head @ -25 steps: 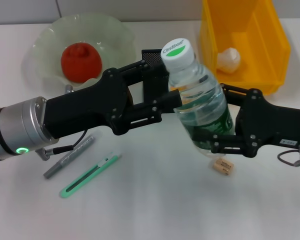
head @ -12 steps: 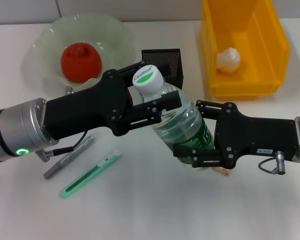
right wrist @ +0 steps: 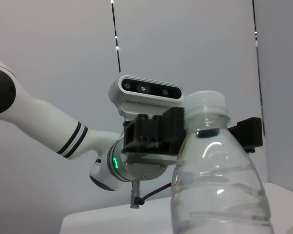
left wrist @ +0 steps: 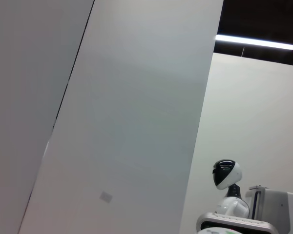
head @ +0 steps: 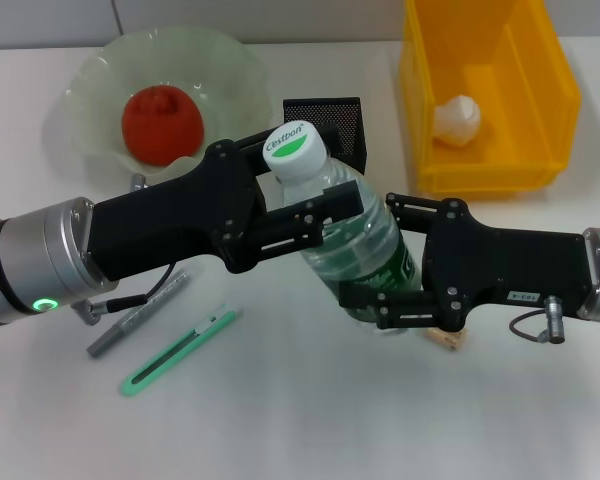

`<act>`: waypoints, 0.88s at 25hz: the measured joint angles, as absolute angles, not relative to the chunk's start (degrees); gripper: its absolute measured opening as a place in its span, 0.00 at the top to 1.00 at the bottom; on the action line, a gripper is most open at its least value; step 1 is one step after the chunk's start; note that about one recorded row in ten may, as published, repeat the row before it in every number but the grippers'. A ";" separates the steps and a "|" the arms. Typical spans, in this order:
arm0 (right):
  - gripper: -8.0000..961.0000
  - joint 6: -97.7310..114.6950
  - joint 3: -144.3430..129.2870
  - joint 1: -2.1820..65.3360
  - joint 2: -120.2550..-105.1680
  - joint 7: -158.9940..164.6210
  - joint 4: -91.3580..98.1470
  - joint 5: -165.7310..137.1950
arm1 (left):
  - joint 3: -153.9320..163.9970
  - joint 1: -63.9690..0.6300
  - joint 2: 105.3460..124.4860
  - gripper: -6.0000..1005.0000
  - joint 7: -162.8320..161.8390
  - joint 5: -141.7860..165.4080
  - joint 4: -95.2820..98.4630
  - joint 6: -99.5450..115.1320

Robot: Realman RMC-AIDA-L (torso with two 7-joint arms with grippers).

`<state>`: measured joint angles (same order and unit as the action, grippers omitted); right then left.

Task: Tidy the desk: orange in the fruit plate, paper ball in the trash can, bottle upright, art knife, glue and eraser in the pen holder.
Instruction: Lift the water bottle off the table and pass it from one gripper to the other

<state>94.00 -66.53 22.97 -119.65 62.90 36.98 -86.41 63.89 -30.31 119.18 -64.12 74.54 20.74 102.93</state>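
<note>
The clear bottle [head: 352, 240] with a white and green cap is held tilted above the table. My right gripper [head: 385, 258] is shut on its lower body. The left gripper [head: 315, 172] is open, its fingers either side of the neck; the right wrist view shows the bottle [right wrist: 219, 190] and the left gripper [right wrist: 205, 130] behind it. The orange [head: 161, 122] lies in the fruit plate [head: 100, 75]. The paper ball [head: 457, 118] is inside the yellow trash can [head: 555, 95]. The green art knife [head: 180, 351], grey glue [head: 138, 316] and eraser [head: 446, 338] lie on the table. The black pen holder [head: 330, 117] stands behind the bottle.
The white table has free room along its front edge below the arms. The left wrist view shows only walls and a distant robot.
My right gripper has carried the bottle left and down, bringing its neck between the left gripper's fingers. The left arm has stayed still.
</note>
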 joint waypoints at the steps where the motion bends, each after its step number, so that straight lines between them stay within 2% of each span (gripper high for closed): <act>1: 0.18 94.00 -66.74 23.12 -119.68 62.86 36.79 -86.27 | 63.89 -30.32 119.17 0.45 -64.15 74.54 20.66 102.93; 6: 0.17 93.84 -67.22 24.19 -119.71 62.06 35.12 -85.92 | 63.96 -30.33 119.17 0.45 -63.92 74.42 20.13 103.08; 11: 0.16 93.82 -67.24 25.21 -119.71 60.86 33.49 -85.90 | 64.14 -30.41 119.18 0.53 -63.92 74.42 20.12 103.22; 22: 0.14 93.78 -67.17 25.70 -119.68 60.75 32.72 -85.77 | 63.56 -30.38 119.18 0.53 -63.93 74.38 20.12 103.26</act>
